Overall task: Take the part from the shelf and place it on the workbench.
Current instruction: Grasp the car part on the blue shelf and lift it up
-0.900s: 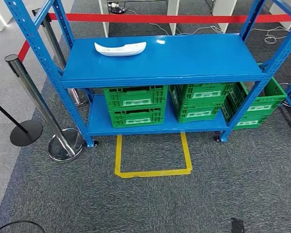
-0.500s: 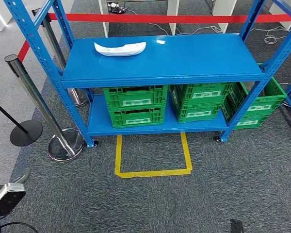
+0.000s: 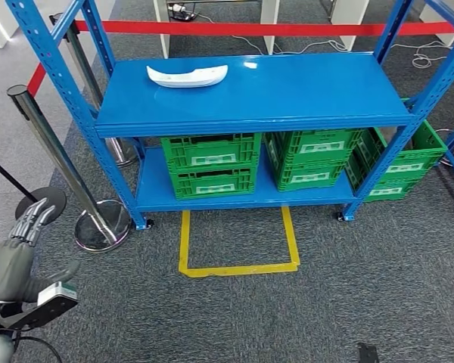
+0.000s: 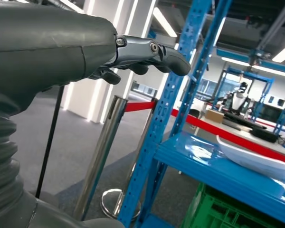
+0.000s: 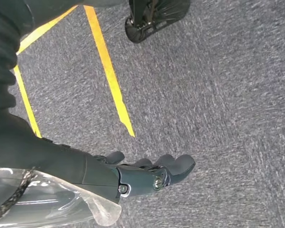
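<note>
My left hand (image 3: 20, 249) is up with fingers spread, holding nothing. The long white curved plastic part (image 3: 187, 76) lies well ahead of it, on the blue metal shelf (image 3: 305, 94).

Open blue top shelf (image 3: 305, 94) from the front, bare to the right of the white part (image 3: 188, 75). Flanked by perforated blue uprights (image 3: 56, 79) at the corners. Crowded at the left by chrome stanchions (image 3: 53, 147) and red belt (image 3: 259, 29). Packed below with green crates (image 3: 210, 162) on the lower shelf. Left hand (image 3: 19, 249), fingers spread, low beside the stanchion bases.
</note>
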You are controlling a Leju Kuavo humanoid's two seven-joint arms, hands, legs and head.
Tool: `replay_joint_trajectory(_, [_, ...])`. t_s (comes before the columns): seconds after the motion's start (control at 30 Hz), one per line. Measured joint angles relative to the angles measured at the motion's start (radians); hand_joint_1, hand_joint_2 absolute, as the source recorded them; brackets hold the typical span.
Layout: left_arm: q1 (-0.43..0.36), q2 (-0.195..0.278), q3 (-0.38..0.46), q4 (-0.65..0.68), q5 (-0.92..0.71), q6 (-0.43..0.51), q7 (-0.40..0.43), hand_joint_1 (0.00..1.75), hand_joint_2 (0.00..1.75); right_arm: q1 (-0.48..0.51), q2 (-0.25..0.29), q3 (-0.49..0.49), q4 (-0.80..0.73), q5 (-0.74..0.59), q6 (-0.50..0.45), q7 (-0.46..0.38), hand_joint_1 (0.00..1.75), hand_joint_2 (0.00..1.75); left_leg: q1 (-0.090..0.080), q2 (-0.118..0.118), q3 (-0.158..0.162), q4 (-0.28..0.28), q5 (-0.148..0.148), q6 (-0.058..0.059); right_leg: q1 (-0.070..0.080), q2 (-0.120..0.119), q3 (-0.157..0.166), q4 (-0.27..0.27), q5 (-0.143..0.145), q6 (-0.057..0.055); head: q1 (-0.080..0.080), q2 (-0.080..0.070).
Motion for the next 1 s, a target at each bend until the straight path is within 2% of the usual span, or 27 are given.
replay_joint_trajectory(0.17, [-0.067,0.063,-0.031,-0.013,0.006,-0.078,0.043,0.0,1.75,-0.017,0.002,-0.001,0.001,0.008,0.01,0.003,0.0,1.75,0.0,0.0,0.0,0.0,0.001,0.0,0.0,0.0,0.0,0.0,0.0,0.0,0.0,0.0])
replay_joint_trajectory(0.4, [-0.171,0.134,-0.051,-0.013,0.053,-0.172,0.048,0.0,1.75,-0.025,0.003,-0.002,0.001,0.03,0.012,0.018,0.0,1.75,0.0,0.0,0.0,0.0,0.001,0.0,0.0,0.0,0.0,0.0,0.001,0.0,0.0,0.0])
replay_joint_trajectory(0.73, [-0.178,0.141,-0.079,0.016,0.06,-0.166,0.028,0.0,1.75,-0.002,0.003,-0.006,0.005,0.041,0.008,0.026,0.0,1.75,0.0,0.0,-0.001,0.0,0.001,0.0,0.0,0.001,-0.001,0.0,0.001,0.0,0.0,0.0])
replay_joint_trajectory(0.87, [-0.178,0.143,-0.085,0.023,0.059,-0.165,0.027,0.0,0.0,-0.001,0.003,-0.007,0.005,0.041,0.008,0.026,0.0,1.75,0.0,0.0,-0.001,0.0,0.001,0.0,0.0,0.001,-0.001,0.0,0.001,0.0,0.0,0.0])
replay_joint_trajectory(1.0, [-0.195,0.147,-0.092,0.031,0.058,-0.175,0.03,0.0,0.0,-0.002,0.003,-0.007,0.005,0.047,0.011,0.025,0.0,1.75,0.0,0.0,-0.001,0.0,0.001,0.0,0.0,0.0,-0.001,0.0,0.001,0.0,0.0,0.0])
